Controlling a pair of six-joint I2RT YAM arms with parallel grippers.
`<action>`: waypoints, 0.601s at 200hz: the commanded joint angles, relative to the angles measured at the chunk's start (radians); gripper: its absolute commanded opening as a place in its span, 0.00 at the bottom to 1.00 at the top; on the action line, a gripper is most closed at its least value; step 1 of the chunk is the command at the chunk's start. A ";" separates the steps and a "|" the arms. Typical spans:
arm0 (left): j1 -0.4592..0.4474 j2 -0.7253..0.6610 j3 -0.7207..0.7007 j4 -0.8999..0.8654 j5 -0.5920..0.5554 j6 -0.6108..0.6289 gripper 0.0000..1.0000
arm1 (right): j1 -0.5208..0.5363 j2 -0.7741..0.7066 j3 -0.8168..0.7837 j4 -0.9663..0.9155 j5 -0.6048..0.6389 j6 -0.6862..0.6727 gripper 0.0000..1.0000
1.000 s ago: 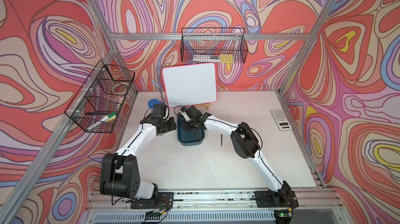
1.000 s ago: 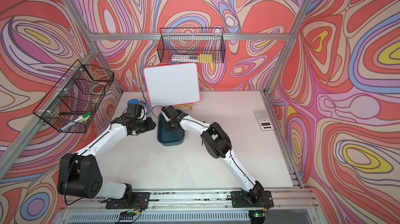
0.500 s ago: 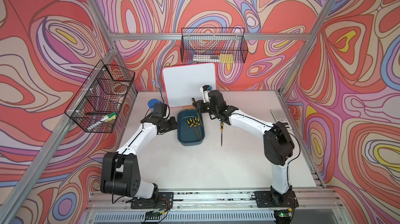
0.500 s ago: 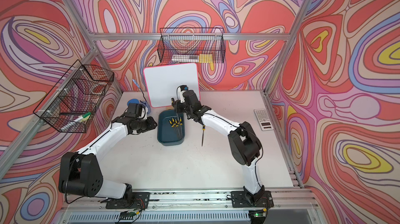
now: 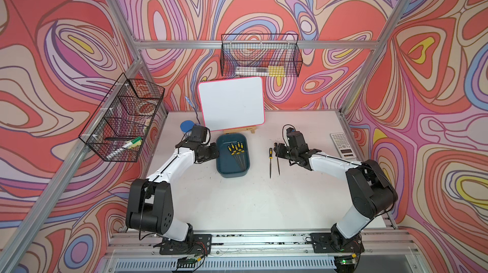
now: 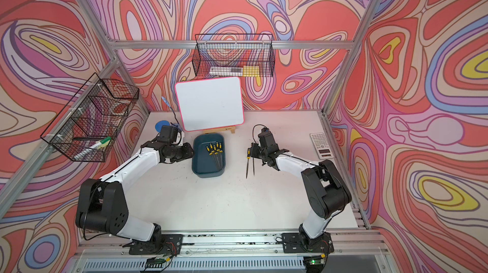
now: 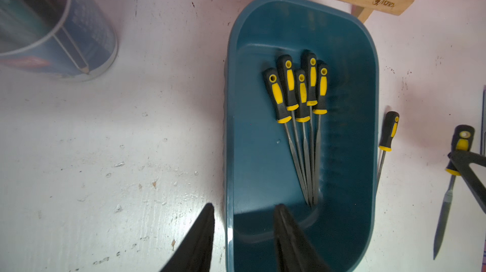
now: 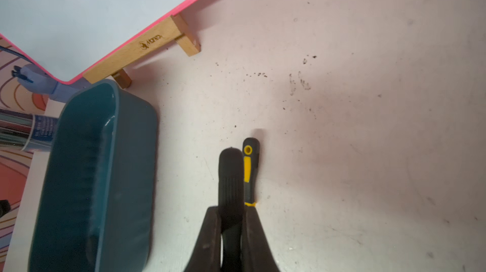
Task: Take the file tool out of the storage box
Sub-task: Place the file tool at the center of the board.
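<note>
1. Right end effector [image 5: 277, 150], in both top views, is pinched shut on the handle of a file [image 5: 278, 166]. It holds the file well clear of the box [image 5: 220, 164], over bare tabletop [image 5: 264, 205]. By my judgement the file is already out and only the set-down remains. A second file [image 5: 270, 163] lies just beside it and parallel, so this looks like the chosen drop spot. The left end effector [image 5: 212, 153] sits at the box rim on its own arm's side. A whiteboard [image 5: 232, 105] stands behind the box.

2. From the left wrist, the left end effector [image 7: 243, 231] has its jaws partly open astride the box [image 7: 228, 152] wall, one inside and one outside. Neither visibly presses on the wall and nothing is gripped. It is probably posted there to steady the box while tools are drawn out. Five files [image 7: 299, 94] remain inside, handles bunched and blades converging. The second file [image 7: 388, 131] lies just outside the far wall, and the file [image 7: 460, 149] in the other end effector is farther out.

3. From the right wrist, the right end effector [image 8: 231, 231] is closed tight around the black ribbed handle of the file [image 8: 231, 178]. The second file [image 8: 249, 168] is right alongside. I cannot tell whether the held blade touches the tabletop. The box [image 8: 131, 152] stands apart to one side.
</note>
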State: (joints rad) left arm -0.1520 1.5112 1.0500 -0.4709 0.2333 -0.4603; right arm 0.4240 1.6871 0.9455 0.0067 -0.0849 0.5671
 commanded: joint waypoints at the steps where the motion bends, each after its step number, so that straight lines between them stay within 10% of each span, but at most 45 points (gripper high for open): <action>1: -0.009 0.015 0.025 0.008 0.002 0.009 0.42 | -0.012 0.027 0.001 0.022 0.034 -0.003 0.02; 120: -0.012 -0.013 -0.014 -0.001 -0.027 0.011 0.43 | -0.047 0.196 0.042 0.081 -0.042 -0.008 0.22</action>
State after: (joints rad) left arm -0.1596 1.5139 1.0500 -0.4713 0.2207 -0.4603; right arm 0.3790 1.8786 0.9680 0.0750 -0.1192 0.5636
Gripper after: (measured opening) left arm 0.431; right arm 0.146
